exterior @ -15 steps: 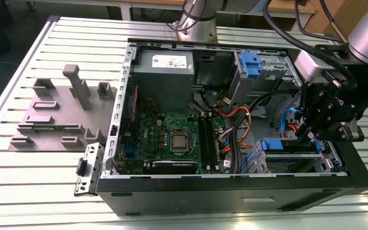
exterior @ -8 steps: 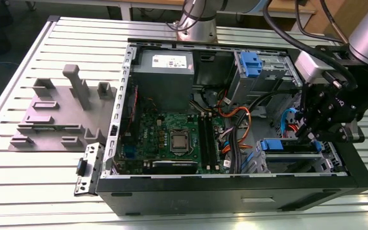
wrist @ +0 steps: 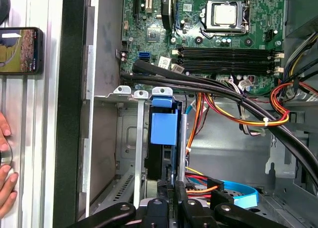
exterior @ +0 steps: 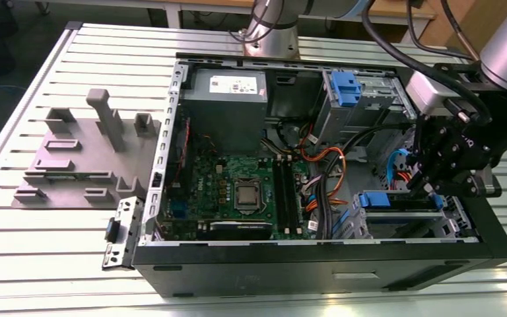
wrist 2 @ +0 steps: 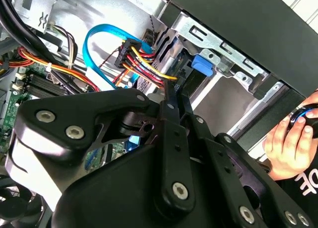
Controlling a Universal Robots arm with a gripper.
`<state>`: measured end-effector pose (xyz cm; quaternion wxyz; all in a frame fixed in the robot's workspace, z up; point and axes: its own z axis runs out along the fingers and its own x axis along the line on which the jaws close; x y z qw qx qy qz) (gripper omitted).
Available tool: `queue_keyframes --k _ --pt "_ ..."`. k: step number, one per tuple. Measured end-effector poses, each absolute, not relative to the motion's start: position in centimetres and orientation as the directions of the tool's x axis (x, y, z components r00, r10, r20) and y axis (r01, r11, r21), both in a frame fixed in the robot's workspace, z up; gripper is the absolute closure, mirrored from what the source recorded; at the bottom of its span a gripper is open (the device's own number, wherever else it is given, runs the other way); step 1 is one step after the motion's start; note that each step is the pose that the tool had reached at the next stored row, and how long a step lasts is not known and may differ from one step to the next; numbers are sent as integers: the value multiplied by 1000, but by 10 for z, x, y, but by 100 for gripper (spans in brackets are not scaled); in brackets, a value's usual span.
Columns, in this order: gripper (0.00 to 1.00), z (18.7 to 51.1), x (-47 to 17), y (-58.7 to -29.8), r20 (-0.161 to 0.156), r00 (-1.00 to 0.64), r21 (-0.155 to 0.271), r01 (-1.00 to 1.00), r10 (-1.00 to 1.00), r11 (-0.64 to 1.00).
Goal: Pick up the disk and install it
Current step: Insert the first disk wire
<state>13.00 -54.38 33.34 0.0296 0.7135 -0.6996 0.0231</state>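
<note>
The disk (wrist: 162, 138) stands on edge inside the metal drive bay (wrist: 130, 153), its blue end tab (wrist: 163, 128) facing out toward the motherboard (wrist: 208, 34). In the first wrist view its dark body runs straight from the tab back toward the gripper (wrist: 171, 198), directly ahead of the fingers. In the exterior view the tab (exterior: 379, 199) shows blue beside the gripper (exterior: 430, 188).

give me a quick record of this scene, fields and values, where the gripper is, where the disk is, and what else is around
setting: open computer case lying on a slatted metal table
gripper: gripper reaches into the drive bay at the exterior view's right
disk: disk stands on edge in the bay slot, blue end tab up, directly in front of the gripper
motherboard: motherboard with bare processor
power supply: grey box with white label
person: hand beside the case
other: grey fixture on the table
</note>
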Motion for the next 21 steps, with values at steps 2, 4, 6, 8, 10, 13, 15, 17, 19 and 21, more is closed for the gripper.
queue_keyframes --k 2,4,6,8,10,13,15,17,19,21 --pt "83 333 130 -544 74 20 10 -1000 -997 -19" --pt "83 333 130 -544 74 20 10 -1000 -997 -19" --pt "83 333 130 -544 74 19 10 -1000 -997 -18" --pt "83 333 130 -544 74 18 10 -1000 -997 -17" --pt "83 333 130 -544 74 16 10 -1000 -997 -15" --pt "83 333 130 -544 74 12 10 -1000 -997 -12" --pt "83 333 130 -544 74 10 10 -1000 -997 -10" --pt "83 332 130 -544 74 8 10 -1000 -997 -7" --pt "83 332 130 -544 74 6 10 -1000 -997 -5" --pt "83 331 130 -545 74 3 10 -1000 -997 -3"
